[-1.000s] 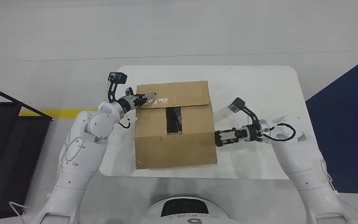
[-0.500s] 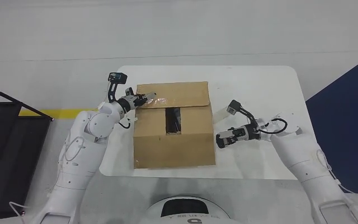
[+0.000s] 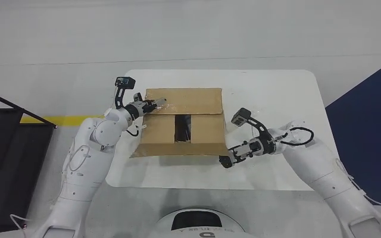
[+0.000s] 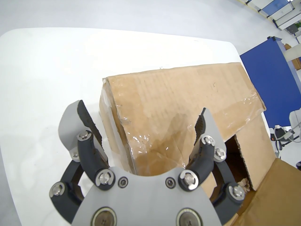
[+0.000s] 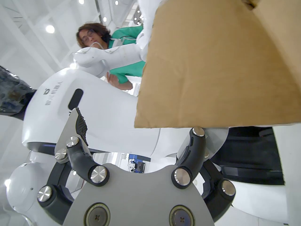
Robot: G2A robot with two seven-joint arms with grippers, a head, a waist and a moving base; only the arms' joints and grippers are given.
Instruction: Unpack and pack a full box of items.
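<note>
While the cardboard box (image 3: 208, 128) sits left of centre on the white bench (image 3: 274, 95), the stuff around it is all on the floor: a black frame (image 3: 18, 137) and a yellow floor stripe (image 3: 53, 119) off to the left, and a blue panel (image 3: 357, 113) off to the right. The box is opening-up, long side running left to right, square to the bench edge, with a dark slot (image 3: 183, 128) showing between the inner flaps. The far flap (image 3: 190, 100) lies folded over the top, and the near flap (image 3: 178, 149) is tilted up, sticking out from the front edge. The left claw (image 3: 157, 106) is spread wide astride the far-left corner, gripping nothing. The right claw (image 3: 225, 160) sits under the near flap's right corner with its fingers (image 5: 80, 121) splayed and the flap edge just above one of them. A second ago that flap hung lower and the right claw was beside the box's right wall. The left arm hasn't budged.
</note>
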